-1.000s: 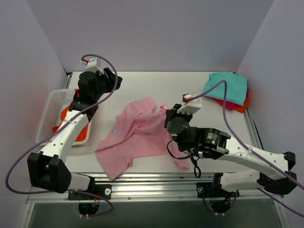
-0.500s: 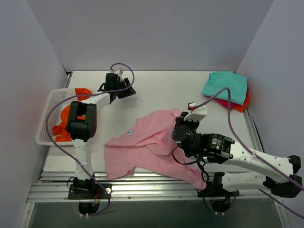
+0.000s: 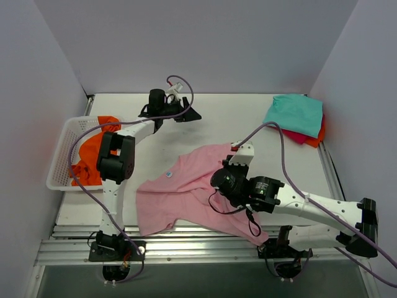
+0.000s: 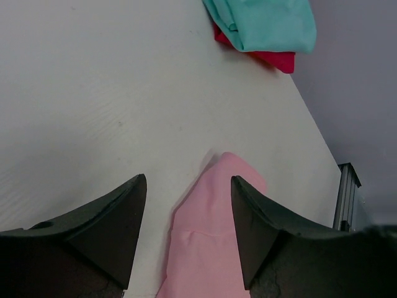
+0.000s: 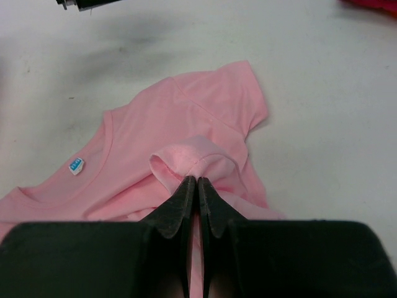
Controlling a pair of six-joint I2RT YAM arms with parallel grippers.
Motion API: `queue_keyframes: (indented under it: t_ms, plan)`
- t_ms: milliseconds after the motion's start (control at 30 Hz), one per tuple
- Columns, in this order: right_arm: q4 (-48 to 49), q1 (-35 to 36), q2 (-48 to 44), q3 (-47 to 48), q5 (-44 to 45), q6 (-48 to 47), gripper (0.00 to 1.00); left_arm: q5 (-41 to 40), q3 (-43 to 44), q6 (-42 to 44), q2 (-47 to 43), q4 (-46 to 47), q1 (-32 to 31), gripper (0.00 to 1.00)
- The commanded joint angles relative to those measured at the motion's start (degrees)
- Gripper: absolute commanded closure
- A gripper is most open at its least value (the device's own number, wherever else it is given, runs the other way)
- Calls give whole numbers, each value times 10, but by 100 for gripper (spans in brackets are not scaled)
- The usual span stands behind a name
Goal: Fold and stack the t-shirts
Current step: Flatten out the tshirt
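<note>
Entry: pink tee (image 5: 186,118), flattening stage.

Pinching a raised fold of the cloth near one sleeve in the right gripper (image 5: 198,181), jaws fully together on it. Lying mid-table toward the near side, collar label up, body partly spread, one hem corner trailing toward the rail (image 3: 186,239).

Recent change: having swung the left gripper (image 4: 187,183) away from the basket (image 3: 59,162) within the last second and out over the far middle of the table (image 3: 236,118). Hovering there now, jaws well apart and still widening, gripping nothing. Meanwhile dragging the pink tee nearer and flatter than a second ago, keeping the right-hand pinch unchanged throughout.

Judging this as spreading under way, with folding not yet begun. Probably bringing the left side across for a second hold on the far sleeve.

Also waiting: teal tee (image 3: 294,113) folded atop red tee (image 3: 304,139) at the far right corner, well apart from the pink. Orange tee (image 3: 93,149) bunching in the basket at the left edge.

Working on a plain white matte top, with pale lilac walls (image 3: 198,43) closing in three sides.
</note>
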Motion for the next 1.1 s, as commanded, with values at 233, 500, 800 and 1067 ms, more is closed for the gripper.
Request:
queue_keyframes:
  t_ms: [233, 500, 800, 1067]
  plan:
    - [40, -40, -3, -22, -30, -8, 100, 18, 123, 132, 71, -113, -75, 34]
    - [42, -47, -10, -33, -35, -4, 100, -55, 191, 199, 129, -259, -120, 34]
    - [57, -55, -8, -42, -43, -10, 100, -49, 49, 205, 73, -196, -123, 34]
    - [67, -58, -2, -47, -51, -10, 100, -21, 5, 209, 64, -176, -123, 34]
